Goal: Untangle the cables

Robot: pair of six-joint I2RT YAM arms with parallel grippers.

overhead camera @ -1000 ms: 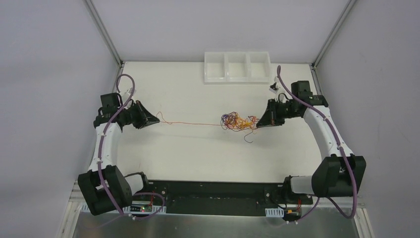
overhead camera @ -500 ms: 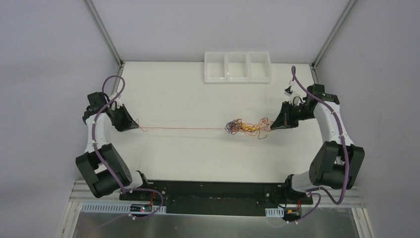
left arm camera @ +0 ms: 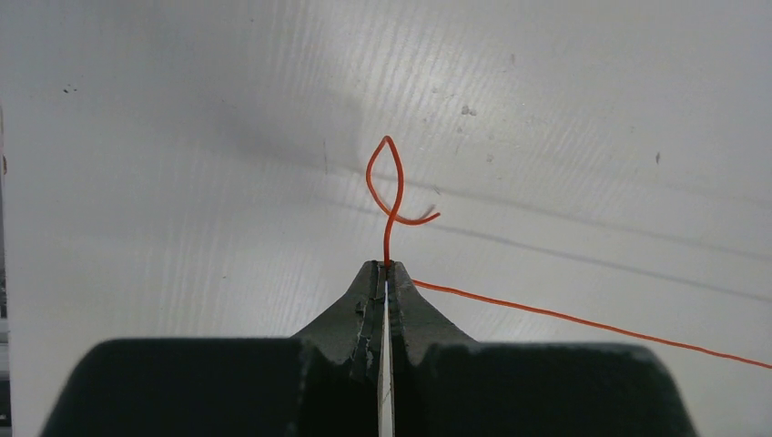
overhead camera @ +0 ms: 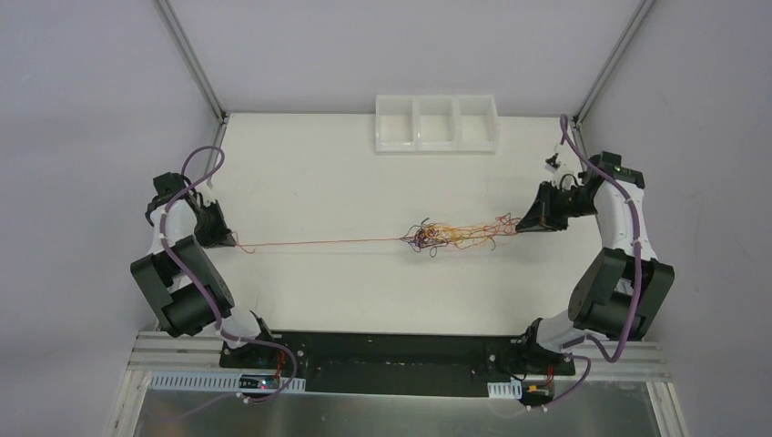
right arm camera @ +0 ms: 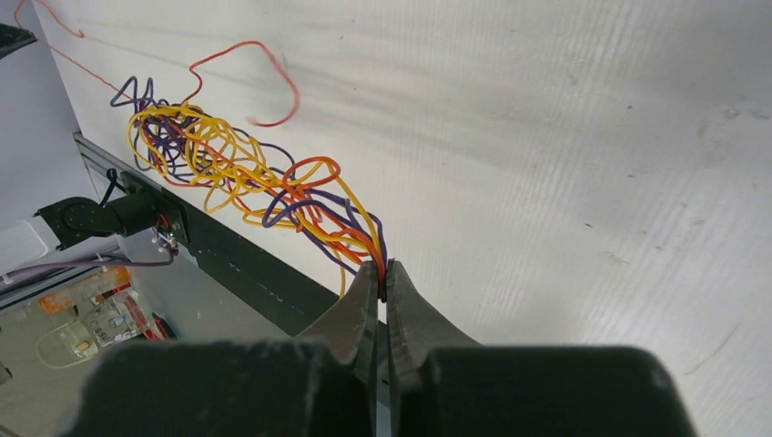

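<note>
A tangle of thin orange, yellow and purple cables (overhead camera: 437, 235) lies stretched out at mid-table, also in the right wrist view (right arm camera: 228, 155). One orange cable (overhead camera: 319, 241) runs taut from it to the left. My left gripper (overhead camera: 235, 241) is shut on that orange cable's end (left arm camera: 386, 196), which curls into a small loop past the fingertips (left arm camera: 386, 266). My right gripper (overhead camera: 521, 226) is shut on several strands at the tangle's right side (right arm camera: 360, 238), its fingertips (right arm camera: 380, 269) pinching them.
A white three-compartment tray (overhead camera: 436, 122) stands at the back edge of the table. The black base rail (overhead camera: 401, 360) runs along the near edge. Grey walls close in both sides.
Both arms have drawn outward, left arm to the left and right arm to the right. The orange cable has lengthened and the tangle has been pulled flatter and longer.
</note>
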